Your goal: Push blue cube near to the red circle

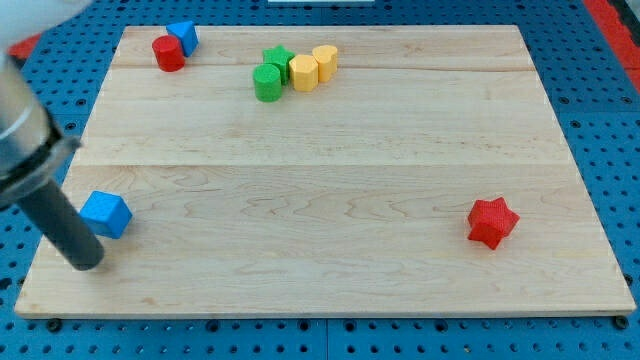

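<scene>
A blue cube (106,214) lies near the board's left edge, toward the view's bottom. My tip (87,262) rests on the board just below and left of it, very close to it. The red circle (168,53), a short red cylinder, stands at the view's top left. A second blue block (184,37) touches the red circle on its upper right.
A green star (277,58), a green cylinder (267,83), a yellow hexagonal block (304,72) and a yellow heart-like block (325,59) cluster at the top middle. A red star (492,222) lies at the lower right. The wooden board (330,170) sits on a blue pegboard.
</scene>
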{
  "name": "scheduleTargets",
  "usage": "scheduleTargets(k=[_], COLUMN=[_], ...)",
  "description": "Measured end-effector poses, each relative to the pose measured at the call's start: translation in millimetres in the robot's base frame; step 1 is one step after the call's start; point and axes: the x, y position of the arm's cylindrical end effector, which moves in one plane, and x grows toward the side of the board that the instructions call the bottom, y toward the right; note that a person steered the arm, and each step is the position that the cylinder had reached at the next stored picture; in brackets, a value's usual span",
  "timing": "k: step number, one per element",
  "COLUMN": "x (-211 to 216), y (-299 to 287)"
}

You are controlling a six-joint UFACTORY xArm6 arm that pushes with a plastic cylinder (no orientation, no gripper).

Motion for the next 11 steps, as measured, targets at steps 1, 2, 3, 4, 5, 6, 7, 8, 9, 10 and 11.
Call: scheduleTargets(k=[1,2,3,4,5,6,7,8,9,10,11], x=[-23.6,-45.7,-75.0,-87.0,-112.8,-144.3,-149.6,-151.9,-171.3,-194.1,-212.4], y=[-3.2,42.9,40.2,1.1,21.7,48.1,93.0,130.5,70.4,41.2,44.6])
